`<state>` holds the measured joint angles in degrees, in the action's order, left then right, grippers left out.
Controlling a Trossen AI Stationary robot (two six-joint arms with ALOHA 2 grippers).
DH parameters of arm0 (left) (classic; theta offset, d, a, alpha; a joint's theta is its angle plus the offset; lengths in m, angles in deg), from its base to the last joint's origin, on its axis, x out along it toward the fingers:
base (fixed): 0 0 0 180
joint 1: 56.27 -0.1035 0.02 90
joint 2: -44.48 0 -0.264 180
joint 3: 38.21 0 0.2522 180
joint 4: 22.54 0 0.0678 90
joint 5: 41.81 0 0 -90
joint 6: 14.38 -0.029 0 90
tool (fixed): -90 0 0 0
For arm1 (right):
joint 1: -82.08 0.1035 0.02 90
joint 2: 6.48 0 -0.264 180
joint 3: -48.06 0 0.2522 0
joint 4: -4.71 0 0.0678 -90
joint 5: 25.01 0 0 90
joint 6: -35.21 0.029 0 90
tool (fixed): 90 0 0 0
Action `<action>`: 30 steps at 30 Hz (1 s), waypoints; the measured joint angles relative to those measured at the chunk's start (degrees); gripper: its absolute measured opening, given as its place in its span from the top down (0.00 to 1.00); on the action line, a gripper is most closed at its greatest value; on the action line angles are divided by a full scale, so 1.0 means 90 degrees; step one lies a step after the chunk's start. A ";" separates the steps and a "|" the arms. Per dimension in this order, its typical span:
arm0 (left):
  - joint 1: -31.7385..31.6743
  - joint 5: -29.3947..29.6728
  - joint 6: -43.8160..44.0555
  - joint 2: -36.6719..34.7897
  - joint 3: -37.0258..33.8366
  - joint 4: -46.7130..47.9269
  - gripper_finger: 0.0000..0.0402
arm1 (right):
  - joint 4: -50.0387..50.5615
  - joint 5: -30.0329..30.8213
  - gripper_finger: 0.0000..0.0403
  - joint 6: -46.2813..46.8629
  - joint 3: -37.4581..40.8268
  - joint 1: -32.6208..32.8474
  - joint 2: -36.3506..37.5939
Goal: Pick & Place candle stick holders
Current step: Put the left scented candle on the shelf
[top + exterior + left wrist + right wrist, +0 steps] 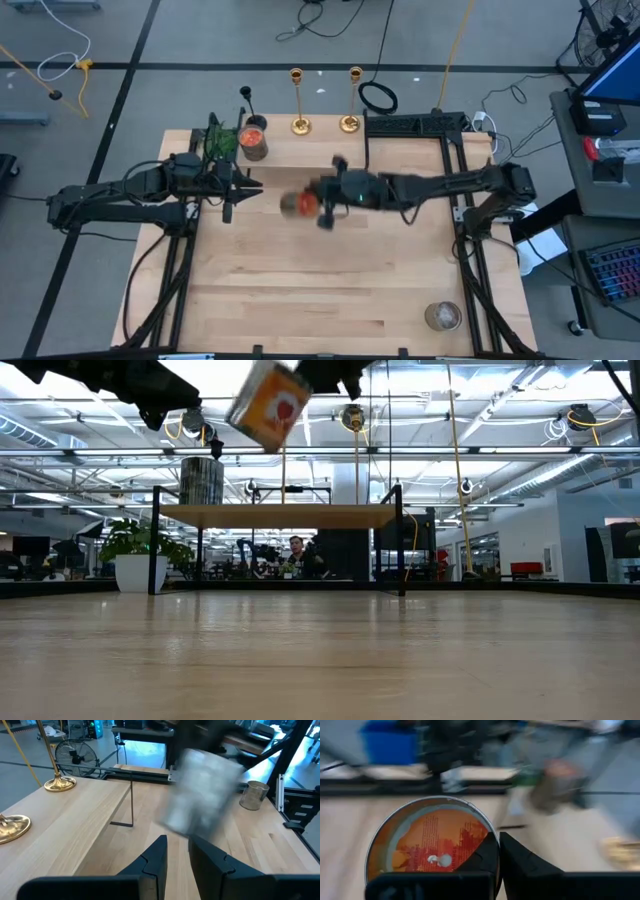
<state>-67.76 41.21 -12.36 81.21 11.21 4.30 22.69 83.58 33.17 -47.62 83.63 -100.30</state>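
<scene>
Right gripper carries an orange can over mid-table; the candle stick holders stand at the far edge.

High view: the right gripper (322, 203) is clamped on the can (296, 204) above bare wood, two gold holders (298, 100) and a black one (248, 103) along the far edge, a jar (254, 139) beside them, a glass (442, 316) near the front right corner. Low view: the can (270, 403) hangs tilted, clear of the tabletop. Left wrist view: the left gripper (177, 851) has its jaws slightly apart, empty. Right wrist view: fingers (512, 855) grip the can's rim.
</scene>
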 joint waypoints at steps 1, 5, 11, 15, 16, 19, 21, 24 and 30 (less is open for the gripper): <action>0.0000 0.0000 0.0000 0.0000 0.0000 -0.0002 0.79 | 0.0047 0.0139 1.00 -0.0070 -0.0101 -0.0137 -0.0004; 0.0000 0.0000 -0.0002 0.0000 0.0000 -0.0004 0.79 | 0.0122 0.0354 1.00 -0.0242 -0.0426 -0.0690 -0.0034; -0.0002 0.0002 -0.0029 0.0000 0.0000 -0.0007 0.79 | 0.0221 0.0226 1.00 -0.0014 -0.0447 -0.1506 -0.0145; -0.0005 0.0002 -0.0032 0.0000 0.0000 -0.0005 0.79 | 0.0208 -0.0208 1.00 0.0244 -0.0451 -0.1878 -0.0282; -0.0005 0.0002 -0.0032 0.0000 0.0000 -0.0005 0.79 | 0.0180 -0.0246 1.00 0.0277 -0.0445 -0.1932 -0.0299; -0.0005 0.0002 -0.0038 0.0000 0.0000 -0.0005 0.79 | 0.0349 -0.0320 1.00 0.0249 -0.0355 -0.2052 -0.0316; -0.0005 0.0002 -0.0039 0.0000 0.0000 -0.0005 0.79 | 0.0277 -0.0320 1.00 0.0274 -0.0317 -0.2127 -0.0330; -0.0005 0.0002 -0.0050 0.0001 0.0000 -0.0005 0.79 | 0.0261 -0.0231 1.00 0.0384 -0.0301 -0.2200 -0.0306; -0.0005 0.0005 -0.0090 0.0000 0.0000 -0.0007 0.79 | 0.0325 -0.0955 0.99 0.0359 -0.0359 -0.2264 -0.0308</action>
<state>-67.80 41.25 -13.17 81.21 11.21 4.23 25.61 74.99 36.41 -50.85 63.25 -103.07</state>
